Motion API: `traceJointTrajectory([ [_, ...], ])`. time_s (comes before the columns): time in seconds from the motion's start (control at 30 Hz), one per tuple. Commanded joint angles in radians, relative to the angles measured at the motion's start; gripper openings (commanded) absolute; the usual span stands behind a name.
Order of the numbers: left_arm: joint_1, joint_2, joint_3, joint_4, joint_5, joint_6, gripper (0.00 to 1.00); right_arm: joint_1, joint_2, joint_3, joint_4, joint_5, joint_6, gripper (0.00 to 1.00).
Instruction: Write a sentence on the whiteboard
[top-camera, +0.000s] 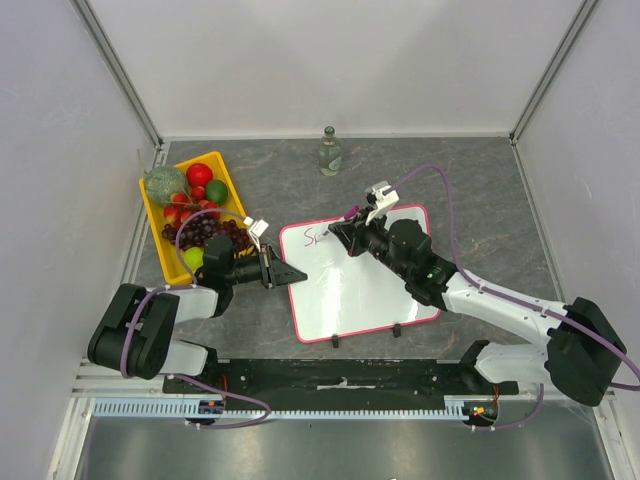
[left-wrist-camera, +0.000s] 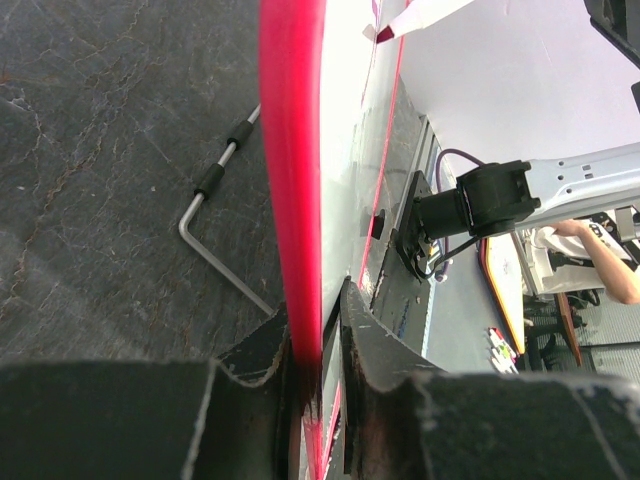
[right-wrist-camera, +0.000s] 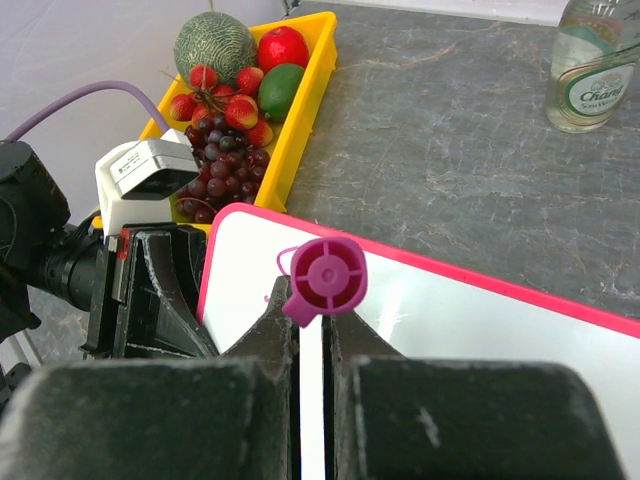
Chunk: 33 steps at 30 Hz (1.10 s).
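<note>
Tabletop (top-camera: 480, 190): whiteboard (top-camera: 360, 290) (rim) inside left gripper (top-camera: 288, 272)

Tray (right-wrist-camera: 305, 105) left of whiteboard (top-camera: 365, 290) — bottle (top-camera: 329, 152) behind (fruit (top-camera: 195, 205) in tray).

From overhead I looked down on everything — at each wrist, close in, across the whiteboard (top-camera: 360, 290) from opposite sides.

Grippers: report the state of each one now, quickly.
Left gripper: closed on the whiteboard, clamping its pink rim.
Right gripper: closed, holding a pink marker.
</note>
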Motion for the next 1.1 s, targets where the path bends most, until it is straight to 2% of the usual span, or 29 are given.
traceJointTrajectory([
  [0.0,-0.012,0.019,-0.009,-0.075,-0.040,0.118,0.02,0.000,0.016,0.037,0.057,0.052,0.002,0.00],
  [0.63,-0.010,0.022,-0.009,-0.075,-0.039,0.117,0.02,-0.003,0.001,0.029,0.020,0.115,0.001,0.00],
  [1.07,-0.012,0.022,-0.009,-0.075,-0.039,0.117,0.02,-0.004,-0.015,-0.007,-0.012,0.075,-0.009,0.00],
])
